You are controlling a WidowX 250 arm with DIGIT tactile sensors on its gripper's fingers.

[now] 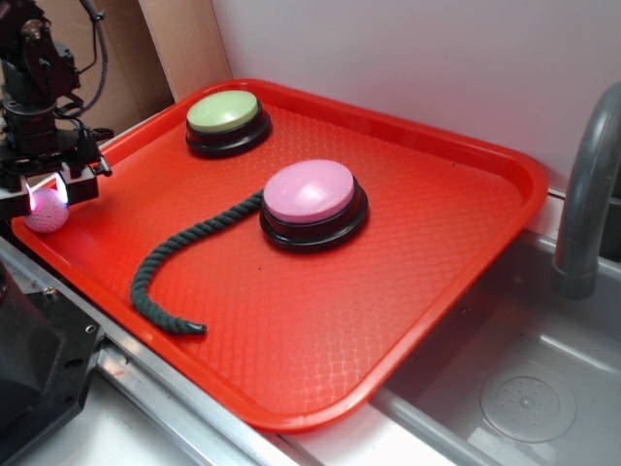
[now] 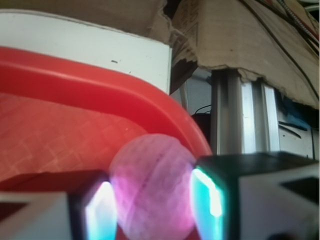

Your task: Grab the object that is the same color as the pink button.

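The small pink ball point(image 1: 47, 216) lies at the near-left corner of the red tray point(image 1: 437, 233), close to the rim. My gripper point(image 1: 48, 202) hangs slightly tilted over it with a finger on each side. In the wrist view the dimpled pink ball point(image 2: 152, 190) fills the gap between my two lit pads point(image 2: 102, 215), and both pads touch it, so my gripper point(image 2: 152, 212) is shut on it. The pink button point(image 1: 309, 191), a large dome on a black base, stands in the middle of the tray, well to the right of the ball.
A green-topped button point(image 1: 223, 114) stands at the tray's far left. A dark rope point(image 1: 165, 257) curls from the pink button toward the front edge. The tray rim point(image 2: 100, 80) curves right behind the ball. A metal sink point(image 1: 529, 388) and grey faucet point(image 1: 587, 194) are at the right.
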